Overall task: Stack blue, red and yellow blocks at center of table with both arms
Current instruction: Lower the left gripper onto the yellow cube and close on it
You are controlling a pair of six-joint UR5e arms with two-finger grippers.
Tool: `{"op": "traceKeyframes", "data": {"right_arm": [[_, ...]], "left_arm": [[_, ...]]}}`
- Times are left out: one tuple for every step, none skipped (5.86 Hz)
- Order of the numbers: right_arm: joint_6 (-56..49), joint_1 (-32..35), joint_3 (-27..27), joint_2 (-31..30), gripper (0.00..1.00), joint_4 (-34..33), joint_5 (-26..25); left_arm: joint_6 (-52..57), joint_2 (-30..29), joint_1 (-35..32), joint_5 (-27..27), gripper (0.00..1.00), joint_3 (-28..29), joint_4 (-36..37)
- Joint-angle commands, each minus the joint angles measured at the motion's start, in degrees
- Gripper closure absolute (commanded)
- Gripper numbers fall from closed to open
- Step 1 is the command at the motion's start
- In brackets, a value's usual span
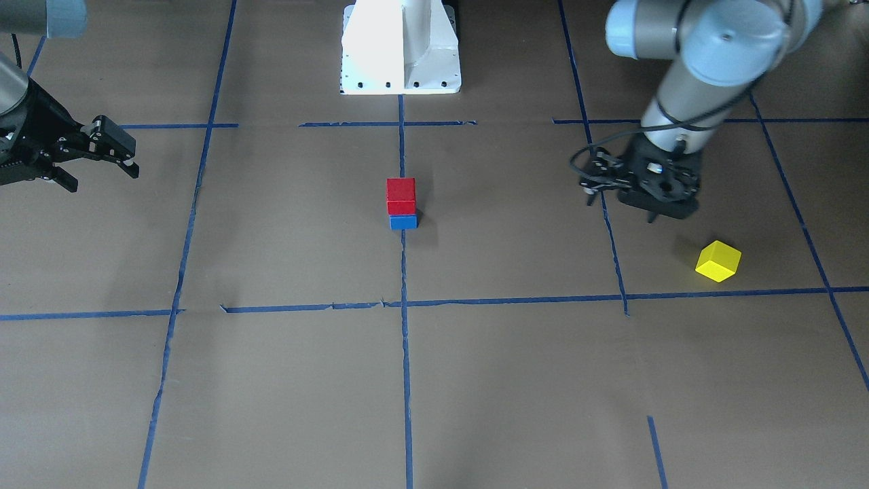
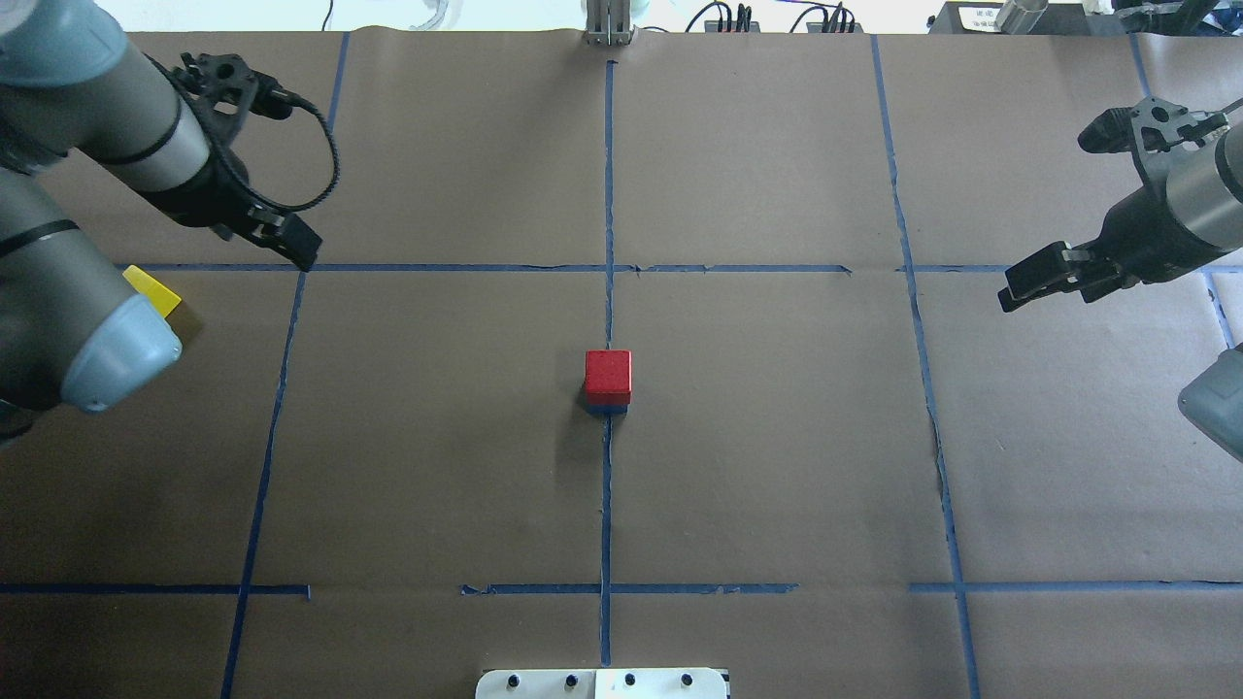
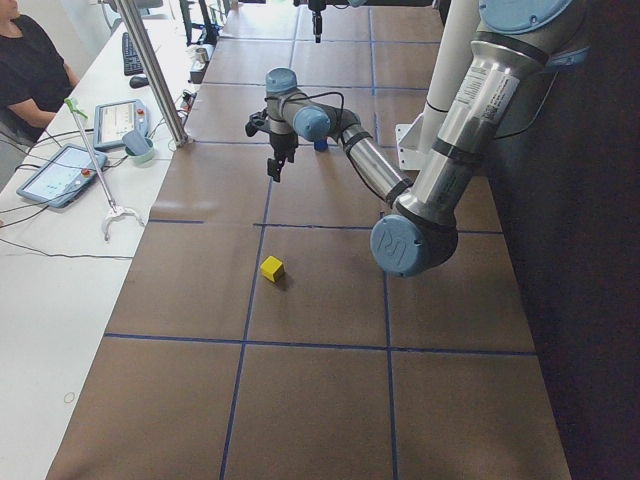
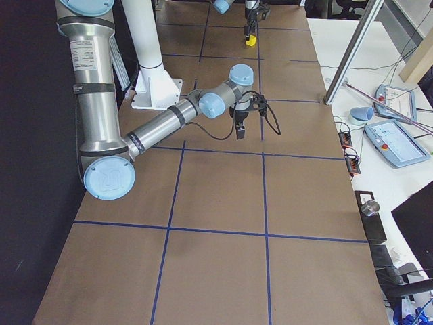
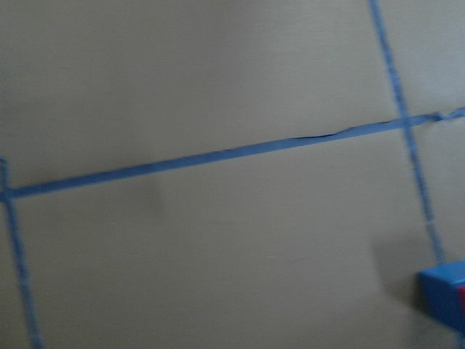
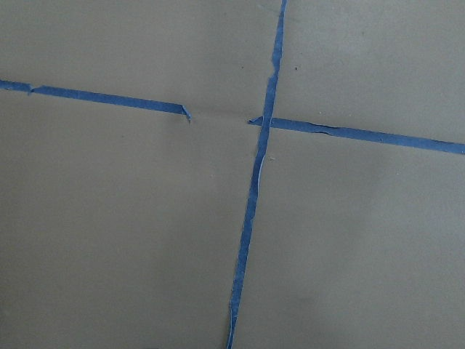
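Left arm [image 2: 87,320] masking yellow block [image 2: 151,289] (partly), white pedestal [image 1: 400,47]

Fig. My body. My left arm [image 1: 679,95] and right arm [image 2: 1199,189] are silver-grey tubes, and each joint ends in a round light-blue cap [image 1: 730,41]. A black cable [image 2: 334,160] loops off my left wrist at its 3 o'clock in the overhead view. The left gripper [image 2: 296,245] and right gripper [image 2: 1010,289] are black, each with two fingers. My base [image 1: 400,47] is a white pedestal with dark bolt holes along its 6 o'clock edge.
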Motion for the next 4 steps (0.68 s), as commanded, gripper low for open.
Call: {"op": "traceKeyframes", "data": {"right_arm": [[0.0, -0.1, -0.1, 0.0, 0.00, 0.0, -0.5], [-0.1, 0.0, 0.3, 0.0, 0.00, 0.1, -0.6], [-0.2, 0.0, 0.1, 0.0, 0.00, 0.1, -0.8], [-0.2, -0.1, 0.1, 0.0, 0.00, 0.0, -0.6]], "left_arm": [[20.6, 4.1, -8.2, -6.5, 0.00, 7.8, -0.6], [23.9, 6.1, -8.5, -6.3, 0.00, 11.5, -3.9], [24.3, 6.4, -8.6, -6.4, 0.00, 19.6, -12.0], [18.1, 5.9, -8.3, -6.5, 0.00, 24.0, -15.1]]}}
